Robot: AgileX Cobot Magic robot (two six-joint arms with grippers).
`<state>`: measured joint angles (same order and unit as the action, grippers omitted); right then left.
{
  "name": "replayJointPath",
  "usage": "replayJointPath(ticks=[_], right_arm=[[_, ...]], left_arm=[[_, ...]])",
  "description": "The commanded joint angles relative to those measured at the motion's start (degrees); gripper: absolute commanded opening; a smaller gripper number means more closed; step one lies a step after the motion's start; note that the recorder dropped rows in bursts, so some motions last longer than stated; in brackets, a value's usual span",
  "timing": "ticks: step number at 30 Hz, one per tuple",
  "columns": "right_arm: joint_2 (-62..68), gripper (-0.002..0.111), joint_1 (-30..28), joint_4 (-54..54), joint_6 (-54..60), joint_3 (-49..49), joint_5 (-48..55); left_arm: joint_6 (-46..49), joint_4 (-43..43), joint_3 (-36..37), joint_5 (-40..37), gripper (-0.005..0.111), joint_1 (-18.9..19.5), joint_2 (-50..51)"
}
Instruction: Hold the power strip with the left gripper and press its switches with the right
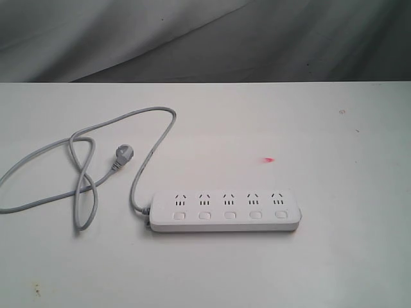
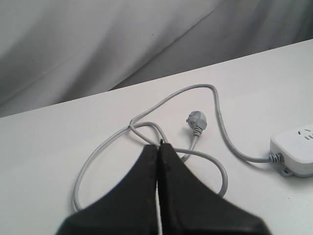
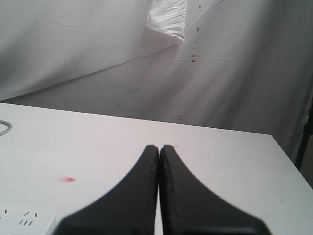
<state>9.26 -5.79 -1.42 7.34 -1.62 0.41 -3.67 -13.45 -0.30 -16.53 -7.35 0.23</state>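
Bare white tabletop (image 1: 359,269) is stretching away from the near edge, filling most of the exterior view, and a creased grey cloth (image 1: 192,38) is hanging behind its far edge at 12 o'clock. Both claws are filling the foreground of their own wrist views. The left gripper (image 2: 158,146) is keeping its two black fingers pressed together with nothing between them, its tips showing in front of the cord's loops; whether it is touching them I cannot tell. The right gripper (image 3: 159,148) is likewise clenched and empty, pointing across bare table, with a corner of the strip showing beside it. The power strip (image 1: 226,209) is lying flat and lengthwise, toward 6 o'clock of the table's middle, untouched by either claw. Its grey cord (image 1: 152,109) is leaving the strip's 9 o'clock end and looping out toward 9 and 10 o'clock, crossing over itself. The plug (image 1: 121,156) is resting inside those loops, at 10 o'clock from the strip. Five square switches (image 1: 230,215) are sitting in a row, one under each socket group. A small red mark (image 1: 268,160) is showing at 1 o'clock from the strip.
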Motion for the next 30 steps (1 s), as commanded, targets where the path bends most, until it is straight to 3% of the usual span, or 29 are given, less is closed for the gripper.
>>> replayJointPath(ticks=[1, 30], right_arm=[[-0.32, 0.000, -0.36, 0.66, -0.20, 0.26, -0.41], [-0.32, 0.000, -0.36, 0.66, -0.31, 0.26, -0.41]], left_arm=[[-0.56, 0.45, 0.30, 0.21, 0.001, 0.04, -0.23], [-0.56, 0.45, 0.30, 0.21, 0.001, 0.04, -0.23]])
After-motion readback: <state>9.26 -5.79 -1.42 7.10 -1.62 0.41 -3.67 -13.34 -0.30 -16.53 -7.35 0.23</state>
